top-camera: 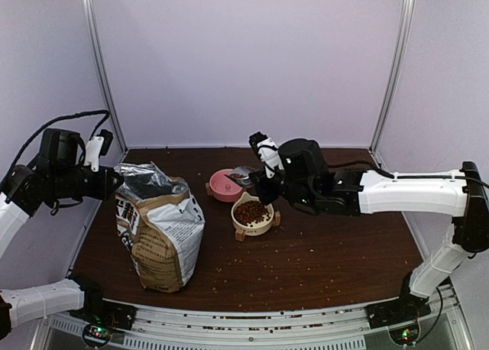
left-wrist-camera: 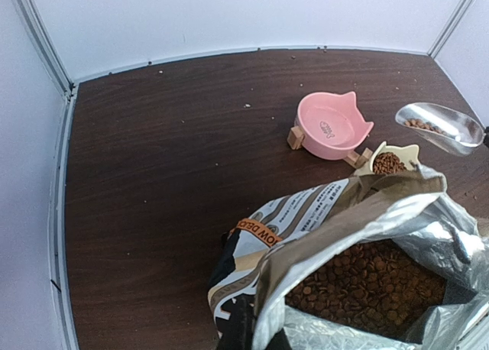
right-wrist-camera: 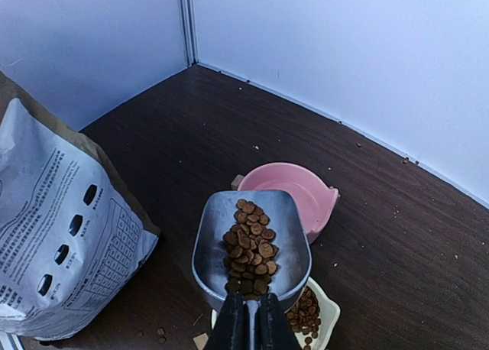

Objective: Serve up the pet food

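My right gripper [right-wrist-camera: 252, 328] is shut on the handle of a silver scoop [right-wrist-camera: 214, 243], held level. A heap of pet food [right-wrist-camera: 250, 247] lies in the scoop. The scoop hangs above the near edge of the empty pink bowl [right-wrist-camera: 298, 193] and beyond the cream bowl [right-wrist-camera: 327, 313], which holds kibble [top-camera: 251, 212]. My left gripper [left-wrist-camera: 260, 331] is shut on the rim of the printed bag [top-camera: 157, 228], holding its mouth open. More kibble [left-wrist-camera: 367, 285] shows inside the bag.
Loose pellets [top-camera: 306, 262] are scattered over the dark wooden table [top-camera: 344, 243], mostly toward its front right. Both bowls sit on small wooden feet. White walls close the table at the back and sides. The bag stands at the left front.
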You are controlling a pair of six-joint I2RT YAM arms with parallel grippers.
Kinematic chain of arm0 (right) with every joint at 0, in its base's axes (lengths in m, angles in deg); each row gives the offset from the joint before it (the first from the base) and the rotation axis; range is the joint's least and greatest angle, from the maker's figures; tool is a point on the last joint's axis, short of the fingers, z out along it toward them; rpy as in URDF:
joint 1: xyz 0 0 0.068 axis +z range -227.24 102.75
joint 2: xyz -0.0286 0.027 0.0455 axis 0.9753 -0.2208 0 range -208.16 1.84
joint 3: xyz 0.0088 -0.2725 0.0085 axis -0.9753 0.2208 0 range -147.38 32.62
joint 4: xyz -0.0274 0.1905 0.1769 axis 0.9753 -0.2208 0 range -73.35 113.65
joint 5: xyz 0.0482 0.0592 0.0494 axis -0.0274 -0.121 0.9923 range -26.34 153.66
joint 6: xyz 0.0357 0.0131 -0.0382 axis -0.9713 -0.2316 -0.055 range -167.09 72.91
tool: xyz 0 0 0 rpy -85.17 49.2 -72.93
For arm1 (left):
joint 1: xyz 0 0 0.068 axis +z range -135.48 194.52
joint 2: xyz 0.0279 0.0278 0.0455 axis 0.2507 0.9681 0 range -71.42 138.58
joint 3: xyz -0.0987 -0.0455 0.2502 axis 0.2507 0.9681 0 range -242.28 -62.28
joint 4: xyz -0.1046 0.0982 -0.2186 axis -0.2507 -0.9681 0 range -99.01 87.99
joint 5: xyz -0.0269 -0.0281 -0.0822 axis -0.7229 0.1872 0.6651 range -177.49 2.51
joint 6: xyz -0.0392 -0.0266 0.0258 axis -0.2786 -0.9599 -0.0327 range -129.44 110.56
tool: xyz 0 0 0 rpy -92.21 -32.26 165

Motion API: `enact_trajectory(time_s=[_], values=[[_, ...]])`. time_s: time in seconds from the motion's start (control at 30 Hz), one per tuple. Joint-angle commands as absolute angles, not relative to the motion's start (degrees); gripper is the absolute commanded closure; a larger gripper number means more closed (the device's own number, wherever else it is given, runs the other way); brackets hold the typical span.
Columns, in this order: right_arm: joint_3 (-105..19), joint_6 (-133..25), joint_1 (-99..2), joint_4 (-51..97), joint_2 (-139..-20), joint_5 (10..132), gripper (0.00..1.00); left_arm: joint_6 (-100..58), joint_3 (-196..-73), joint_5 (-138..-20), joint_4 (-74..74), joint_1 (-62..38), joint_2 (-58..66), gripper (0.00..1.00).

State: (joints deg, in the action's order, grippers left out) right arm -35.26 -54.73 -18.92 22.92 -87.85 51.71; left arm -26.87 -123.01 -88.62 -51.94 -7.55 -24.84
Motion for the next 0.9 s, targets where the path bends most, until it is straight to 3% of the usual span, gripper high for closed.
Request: enact_trajectory(time_s=[0.0,0.5,0.87], values=[[-41.4,-54.3,-20.7,20.7,-92.6,53.4,1.00,-24.5,-123.4,-90.2,-41.5,-6.5,-26.1,1.00],[-61.3,-57.2,-23.7,2.7,-108.7,53.0,1.00,-20.6,-122.6,-87.2,-42.1,-6.5,-27.1,1.00],[-73.3,-57.7,-25.1,-9.8,-115.0,52.9,1.00,-13.6,-122.2,-73.1,-40.1,-6.5,-27.0,1.00]])
